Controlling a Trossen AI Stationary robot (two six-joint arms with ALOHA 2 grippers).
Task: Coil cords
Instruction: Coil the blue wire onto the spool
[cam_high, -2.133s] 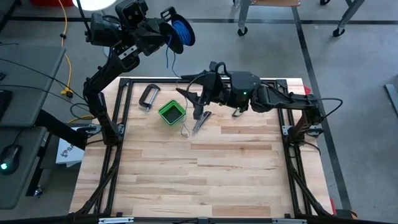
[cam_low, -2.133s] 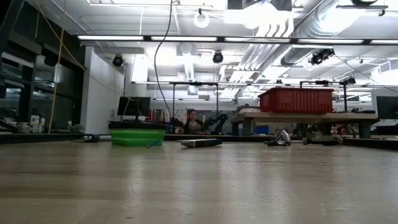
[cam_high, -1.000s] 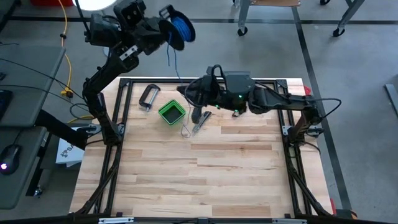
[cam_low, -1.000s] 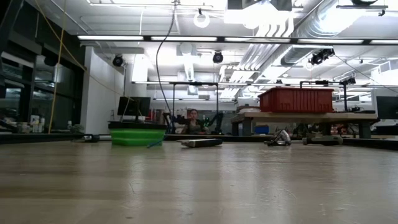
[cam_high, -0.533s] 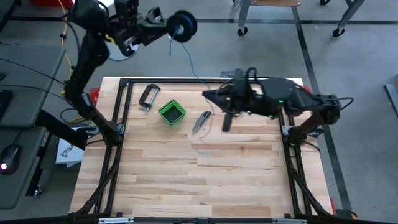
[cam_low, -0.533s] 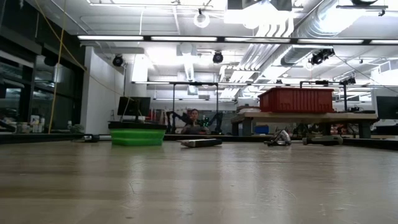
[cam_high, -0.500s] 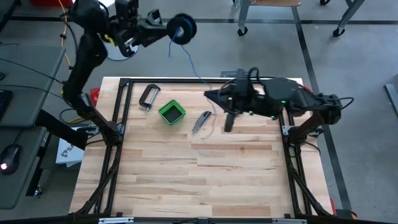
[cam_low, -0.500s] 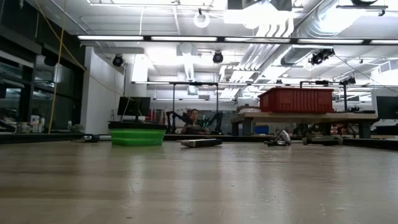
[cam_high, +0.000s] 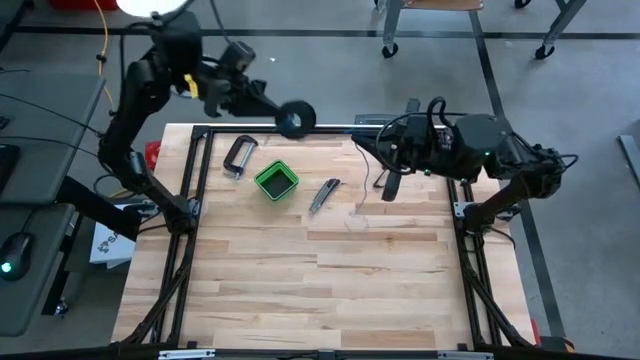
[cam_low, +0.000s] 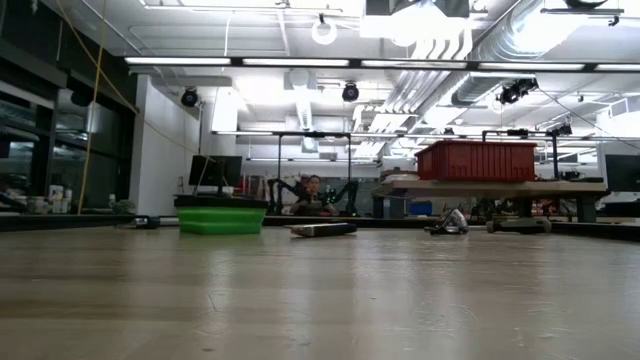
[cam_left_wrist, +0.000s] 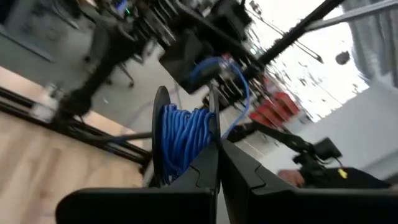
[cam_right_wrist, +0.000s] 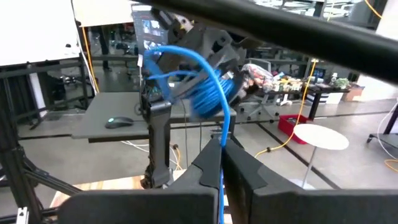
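The cords are one thin blue wire wound on a small dark spool (cam_high: 294, 119) (cam_left_wrist: 183, 137) (cam_right_wrist: 205, 87), which hangs above the table's far edge. My left gripper (cam_high: 278, 113) (cam_left_wrist: 219, 163) reaches in from the far left and is shut on the spool. My right gripper (cam_high: 372, 150) (cam_right_wrist: 222, 163) is off to the right of the spool, raised over the table's far right, and is shut on the wire. The wire's loose tail (cam_high: 356, 214) lies on the wood. Neither gripper shows in the low view. My left gripper pinches the rim of one spool flange (cam_left_wrist: 211, 127) between its two fingers. The fingers come level from the table's left. The spool is lifted clear, one flat face turned up. My right gripper pinches a single strand of the wire (cam_right_wrist: 222, 142) between its fingertips. The fingers lie level and point toward the spool. From the fingers the wire rises in a curve (cam_right_wrist: 211, 68) to the spool, and its other part drops toward the table.
A green box (cam_high: 276, 180) (cam_low: 221, 220), a metal clamp (cam_high: 238, 157) and a folding tool (cam_high: 323, 194) (cam_low: 322, 229) lie on the table's far half. The near half is bare wood. A person (cam_low: 312, 195) sits in the room behind.
My left gripper has sunk with the spool, rolling so that a flange face now points up. My right gripper has risen and gone toward the right edge with the wire. The loose tail has slid right along the table.
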